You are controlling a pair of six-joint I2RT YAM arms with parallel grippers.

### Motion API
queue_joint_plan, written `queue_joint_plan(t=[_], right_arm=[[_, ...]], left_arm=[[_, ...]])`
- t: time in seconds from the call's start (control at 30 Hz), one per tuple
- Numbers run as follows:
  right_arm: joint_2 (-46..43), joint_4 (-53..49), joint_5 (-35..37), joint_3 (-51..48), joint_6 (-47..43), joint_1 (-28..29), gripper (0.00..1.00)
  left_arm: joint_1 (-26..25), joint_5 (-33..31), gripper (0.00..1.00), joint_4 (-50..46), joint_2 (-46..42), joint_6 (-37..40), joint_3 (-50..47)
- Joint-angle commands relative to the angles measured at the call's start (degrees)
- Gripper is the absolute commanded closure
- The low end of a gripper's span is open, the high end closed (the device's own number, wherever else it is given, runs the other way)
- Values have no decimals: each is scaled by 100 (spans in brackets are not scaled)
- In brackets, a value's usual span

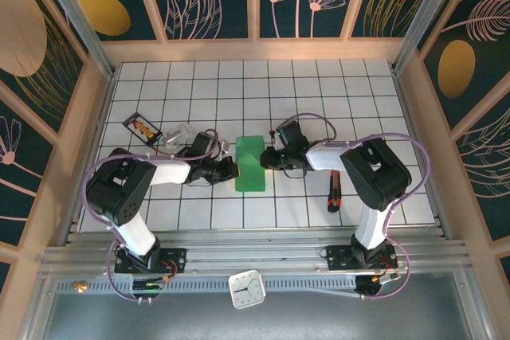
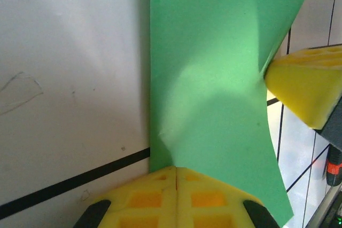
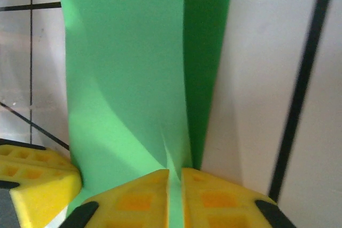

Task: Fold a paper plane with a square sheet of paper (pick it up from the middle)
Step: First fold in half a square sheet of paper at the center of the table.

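Note:
The bright-green sheet of paper (image 1: 251, 162) lies mid-table as a narrow folded strip, bowed upward between both grippers. My left gripper (image 1: 232, 170) is shut on its left edge; in the left wrist view the yellow fingertips (image 2: 176, 170) pinch the paper (image 2: 214, 78) with no gap. My right gripper (image 1: 268, 157) is slightly open on the right edge; in the right wrist view a sliver of green paper (image 3: 128, 78) runs between its jaws (image 3: 175, 173). The opposite gripper's yellow finger (image 2: 307, 84) shows across the sheet. No finished paper plane is in view.
A red-and-black tool (image 1: 335, 190) lies in front of the right forearm. A small black tray with orange pieces (image 1: 143, 127) and a clear plastic wrapper (image 1: 179, 136) sit behind the left arm. White gridded tabletop (image 1: 319, 93) stretches behind, walled on three sides.

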Motion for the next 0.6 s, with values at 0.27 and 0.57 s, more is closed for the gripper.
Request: queue_joint_plan(t=[0.27, 0.57], right_arm=[[-269, 211, -396, 593, 195, 126, 80], [599, 880, -1019, 1101, 996, 191, 95]], left_arm=[[135, -377, 100, -1132, 450, 843, 108], [144, -395, 100, -1106, 441, 810, 92]])
